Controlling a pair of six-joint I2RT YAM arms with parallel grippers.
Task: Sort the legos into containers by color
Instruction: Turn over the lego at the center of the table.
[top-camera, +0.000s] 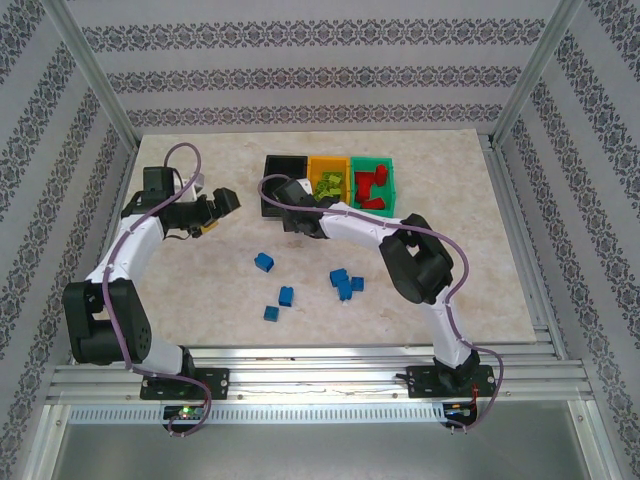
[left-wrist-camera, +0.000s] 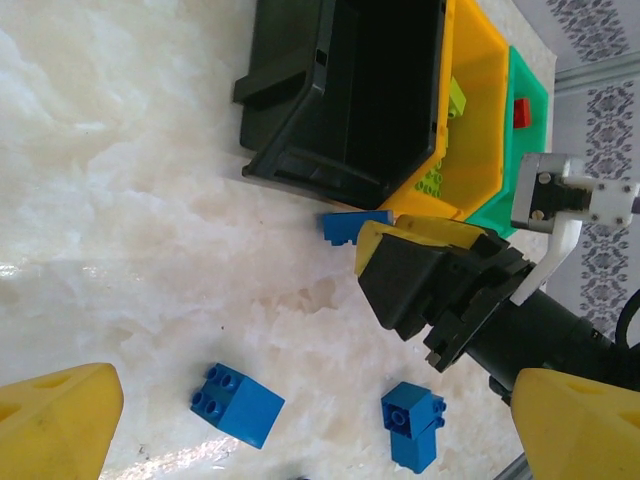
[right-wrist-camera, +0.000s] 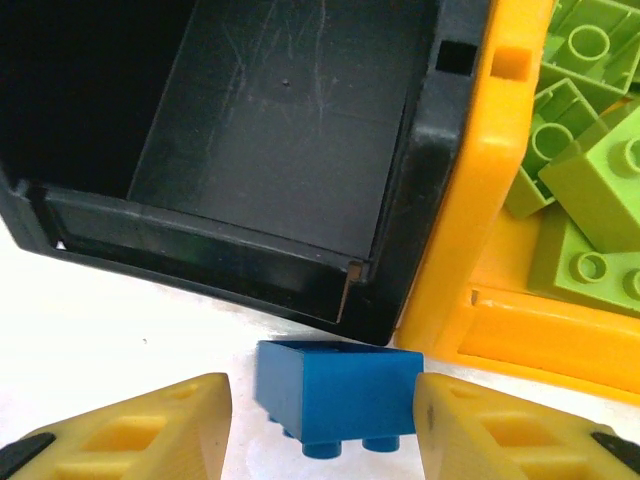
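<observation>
A blue lego (right-wrist-camera: 335, 390) lies on the table just outside the near corner of the black container (right-wrist-camera: 250, 235), a smooth side toward the camera. My right gripper (right-wrist-camera: 322, 415) straddles it, open: the right finger touches the brick and the left finger stands a little off it. Beside the black bin are the orange-yellow container (right-wrist-camera: 490, 200) with lime legos (right-wrist-camera: 585, 180) and the green container (top-camera: 372, 165) with red legos (top-camera: 375, 190). My left gripper (top-camera: 222, 203) hovers wide open and empty to the left of the bins. Several blue legos (top-camera: 345, 283) lie scattered mid-table.
The black bin (top-camera: 283, 165) has nothing in it. In the left wrist view, two loose blue bricks (left-wrist-camera: 237, 404) (left-wrist-camera: 413, 424) lie on the marble below my right gripper's black body (left-wrist-camera: 430, 285). Metal frame posts edge the table.
</observation>
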